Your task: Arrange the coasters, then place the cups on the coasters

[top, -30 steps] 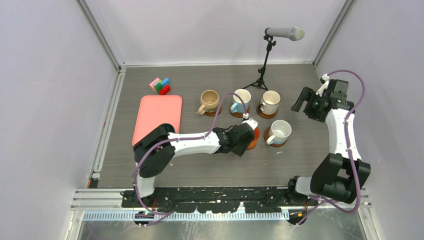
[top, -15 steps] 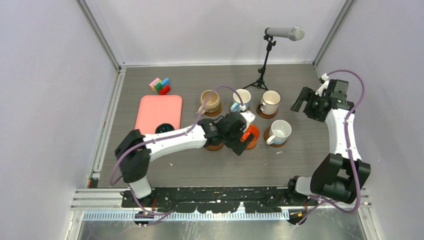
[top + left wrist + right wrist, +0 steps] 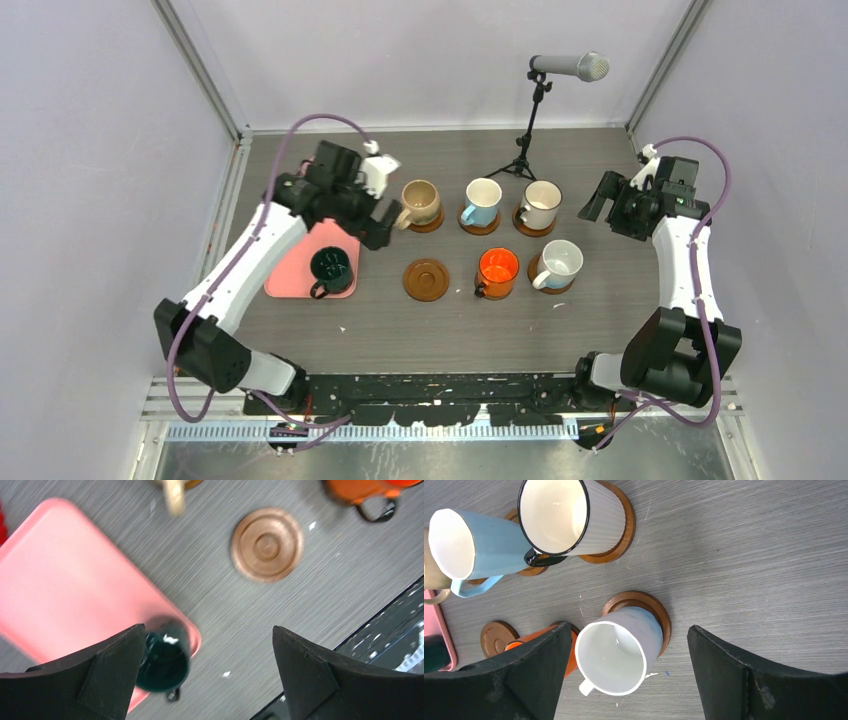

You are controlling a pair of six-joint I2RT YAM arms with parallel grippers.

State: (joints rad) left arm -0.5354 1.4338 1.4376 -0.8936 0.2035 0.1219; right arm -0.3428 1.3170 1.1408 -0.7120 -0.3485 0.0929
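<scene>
Five cups stand on brown coasters: beige [image 3: 418, 203], light blue [image 3: 483, 202], cream [image 3: 541, 204], white [image 3: 560, 264] and orange [image 3: 497, 271]. One coaster [image 3: 427, 279] [image 3: 266, 545] lies bare in the front row. The dark green cup [image 3: 330, 270] [image 3: 165, 660] stands on the near corner of the pink tray [image 3: 305, 225]. My left gripper [image 3: 385, 222] [image 3: 208, 628] hovers open and holds nothing, above the tray's right edge, left of the beige cup. My right gripper [image 3: 598, 208] [image 3: 630, 626] hangs open and holds nothing, high at the right, looking down on the white cup [image 3: 616, 652].
A microphone on a small tripod [image 3: 530, 130] stands behind the cups. Coloured toy blocks [image 3: 320, 171] sit behind the tray. Metal rails edge the table on the left and at the front.
My left gripper opened and let go of the orange cup on its coaster. The arm then swung back and left to the tray, uncovering the bare coaster and the green cup. The right arm stayed still.
</scene>
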